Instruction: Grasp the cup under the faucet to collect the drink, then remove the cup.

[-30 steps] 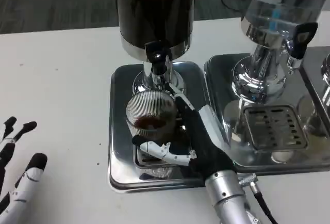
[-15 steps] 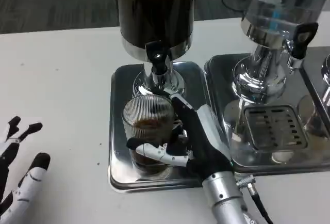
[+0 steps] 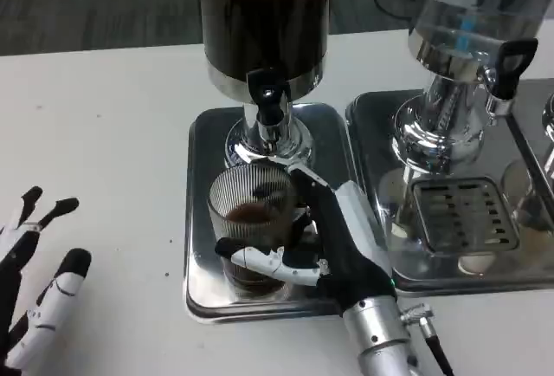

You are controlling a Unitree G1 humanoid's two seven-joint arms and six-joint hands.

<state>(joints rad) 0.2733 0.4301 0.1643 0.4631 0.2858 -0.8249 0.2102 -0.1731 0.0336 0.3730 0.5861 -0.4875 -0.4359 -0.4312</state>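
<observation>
A clear glass cup [image 3: 250, 220] with fine vertical ribbing holds a dark reddish-brown drink. The right hand [image 3: 333, 242] around it is white on its back, with black and white fingers [image 3: 260, 259], on a silver forearm [image 3: 381, 346]. The faucet [image 3: 268, 103] above has a black handle on shiny chrome. Its dispenser [image 3: 264, 16] shows dark brown, almost black, liquid above a polished silver band. The drip tray [image 3: 203, 220] is mirror-bright silver. A second dispenser [image 3: 467, 12] is clear with a blue streak, chrome below, with a black tap handle [image 3: 506, 64]. The bench [image 3: 95, 133] is white. The left hand [image 3: 35, 298] is white with black fingertips.
</observation>
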